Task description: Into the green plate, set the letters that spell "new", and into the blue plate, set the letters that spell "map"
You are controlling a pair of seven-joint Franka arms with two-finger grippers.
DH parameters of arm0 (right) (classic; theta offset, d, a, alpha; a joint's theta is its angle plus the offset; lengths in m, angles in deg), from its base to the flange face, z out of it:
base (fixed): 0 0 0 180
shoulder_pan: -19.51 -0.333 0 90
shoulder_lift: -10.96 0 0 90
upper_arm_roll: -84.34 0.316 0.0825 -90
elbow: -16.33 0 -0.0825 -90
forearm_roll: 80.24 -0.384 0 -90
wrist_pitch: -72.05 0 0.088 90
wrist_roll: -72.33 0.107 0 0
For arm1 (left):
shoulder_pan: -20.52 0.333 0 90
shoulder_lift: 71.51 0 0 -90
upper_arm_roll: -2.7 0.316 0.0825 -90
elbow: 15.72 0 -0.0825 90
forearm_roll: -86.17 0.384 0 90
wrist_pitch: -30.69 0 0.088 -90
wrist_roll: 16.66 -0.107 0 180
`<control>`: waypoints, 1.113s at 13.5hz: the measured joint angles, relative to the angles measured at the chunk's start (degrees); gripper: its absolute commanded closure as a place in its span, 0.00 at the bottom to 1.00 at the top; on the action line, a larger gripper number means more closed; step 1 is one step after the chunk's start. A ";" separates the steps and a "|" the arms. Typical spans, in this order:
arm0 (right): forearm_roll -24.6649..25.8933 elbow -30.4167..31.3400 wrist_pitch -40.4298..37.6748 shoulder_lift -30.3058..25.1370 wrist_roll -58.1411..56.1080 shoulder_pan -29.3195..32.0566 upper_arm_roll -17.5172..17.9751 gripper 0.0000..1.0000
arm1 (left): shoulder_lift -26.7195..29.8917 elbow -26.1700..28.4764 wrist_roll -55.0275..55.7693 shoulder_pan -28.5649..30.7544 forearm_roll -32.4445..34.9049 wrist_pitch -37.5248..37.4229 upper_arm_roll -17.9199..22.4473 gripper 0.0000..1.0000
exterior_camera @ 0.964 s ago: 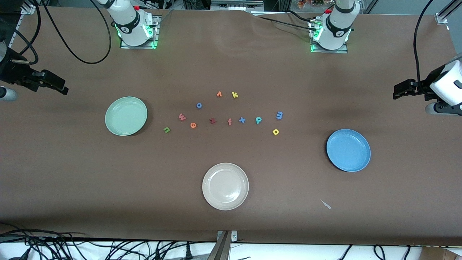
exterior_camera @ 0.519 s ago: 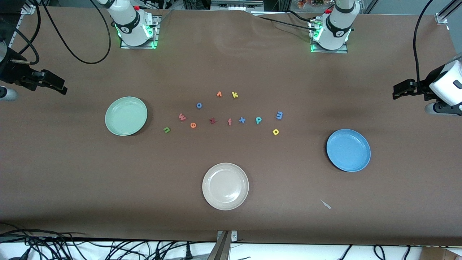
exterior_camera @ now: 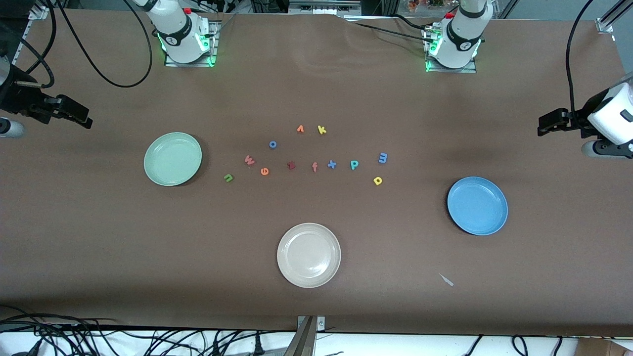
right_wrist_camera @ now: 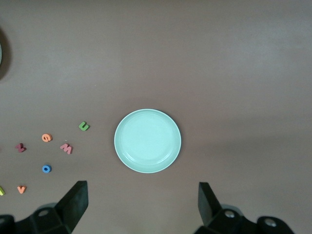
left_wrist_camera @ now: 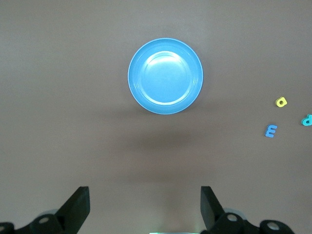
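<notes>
The pale green plate (exterior_camera: 172,158) (right_wrist_camera: 147,141) lies empty toward the right arm's end, the blue plate (exterior_camera: 477,205) (left_wrist_camera: 165,76) empty toward the left arm's end. Between them the letters lie scattered on the table: green n (exterior_camera: 228,177) (right_wrist_camera: 84,126), orange e (exterior_camera: 265,171) (right_wrist_camera: 47,138), pinkish w (exterior_camera: 249,160) (right_wrist_camera: 67,148), periwinkle m (exterior_camera: 383,157) (left_wrist_camera: 271,130), yellow a (exterior_camera: 378,180) (left_wrist_camera: 281,102), teal p (exterior_camera: 354,164) (left_wrist_camera: 306,120). My right gripper (exterior_camera: 79,116) (right_wrist_camera: 141,202) hangs open high over its table end. My left gripper (exterior_camera: 546,123) (left_wrist_camera: 145,204) hangs open over the other end.
A beige-white plate (exterior_camera: 308,255) sits nearer the front camera than the letters. Other letters lie among them: dark red z (exterior_camera: 291,165), salmon f (exterior_camera: 314,167), blue x (exterior_camera: 332,164), blue o (exterior_camera: 273,144), orange v (exterior_camera: 300,129), yellow k (exterior_camera: 322,130). A small white scrap (exterior_camera: 446,280) lies near the blue plate.
</notes>
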 measured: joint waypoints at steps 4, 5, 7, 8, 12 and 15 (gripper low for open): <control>0.00 0.00 -0.02 -0.01 0.00 -0.02 0.00 0.00 | -0.02 0.00 0.00 -0.02 0.00 0.00 -0.02 0.00; 0.00 0.00 -0.02 -0.01 0.00 -0.02 0.00 0.00 | -0.02 0.00 0.00 -0.02 0.00 0.03 -0.03 0.00; 0.00 0.00 -0.02 -0.01 0.00 -0.03 0.00 0.00 | -0.02 0.00 0.00 -0.04 0.00 0.11 -0.04 0.00; 0.00 0.00 -0.02 -0.02 0.00 -0.03 0.00 0.00 | -0.02 0.00 0.00 -0.06 0.00 0.13 -0.06 0.00; 0.00 0.00 -0.43 -0.03 0.00 -0.05 0.06 0.00 | -0.02 0.00 0.00 -0.20 0.00 0.14 -0.09 0.00; 0.14 0.00 -1.58 -0.05 0.04 -0.09 1.09 0.00 | -0.02 0.00 0.00 -0.47 0.00 0.14 -0.10 0.00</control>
